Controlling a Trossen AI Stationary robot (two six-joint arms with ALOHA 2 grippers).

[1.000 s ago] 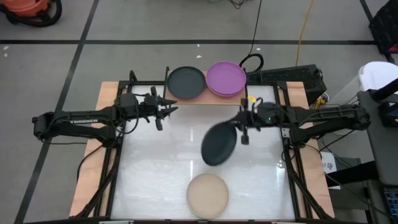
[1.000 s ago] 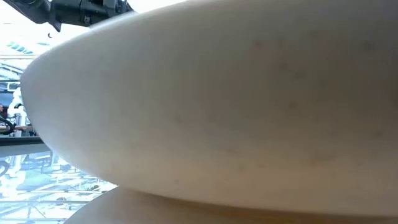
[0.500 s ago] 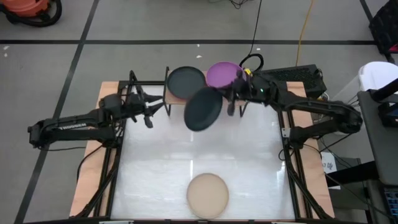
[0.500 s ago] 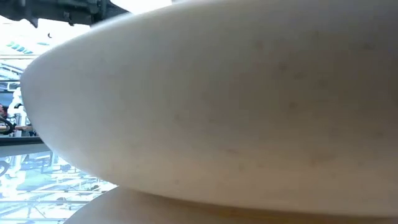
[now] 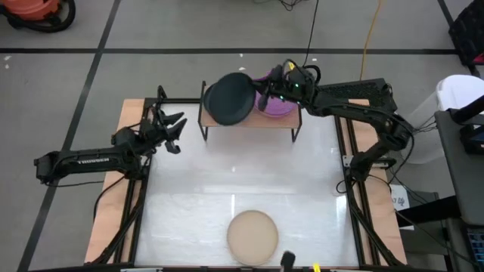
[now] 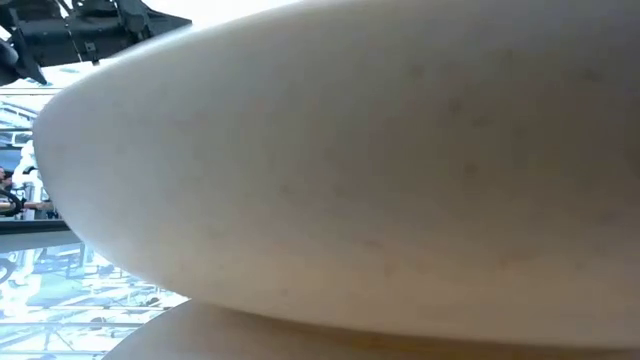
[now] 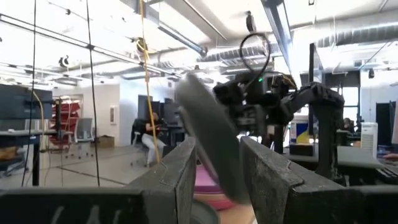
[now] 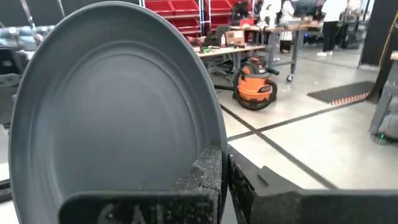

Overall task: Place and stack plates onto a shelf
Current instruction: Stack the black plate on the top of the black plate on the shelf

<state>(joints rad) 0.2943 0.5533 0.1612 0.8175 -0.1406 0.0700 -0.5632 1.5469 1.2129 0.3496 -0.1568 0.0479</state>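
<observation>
**Right claw holds a black plate over the shelf**

From above: the right claw (image 5: pixel 261 94) is up by the shelf (image 5: pixel 249 121) at the back of the table. It pinches the rim of a black plate (image 5: pixel 229 99). The plate sticks out from the claw toward the left arm's side and hangs over that end of the shelf. Another black plate lies under it. Just on the other side of the claw, the purple plates (image 5: pixel 281 106) rest on the shelf, partly hidden by the claw. The left claw (image 5: pixel 172 132) waits well apart from the shelf, above the table's left edge, with its fingers partly open and nothing between them. The beige plate (image 5: pixel 252 236) lies flat on the white table (image 5: pixel 189 189), far from both claws, at the front edge.

From the table level: the beige plate (image 6: pixel 380 170) fills almost the whole picture. A dark bit of an arm shows at one top corner.

From the left wrist: the fingers (image 7: pixel 180 180) stand apart. Far in front of them the black plate (image 7: pixel 208 143) is seen tilted on its edge, with the right arm's claw (image 7: pixel 245 109) on it. Pink plates (image 7: pixel 208 186) show under it.

From the right wrist: the black plate (image 8: pixel 112 112) stands just in front of the claw, its rim squeezed between the dark fingers (image 8: pixel 211 177). An orange vacuum (image 8: pixel 254 84) sits on the floor far behind.
</observation>
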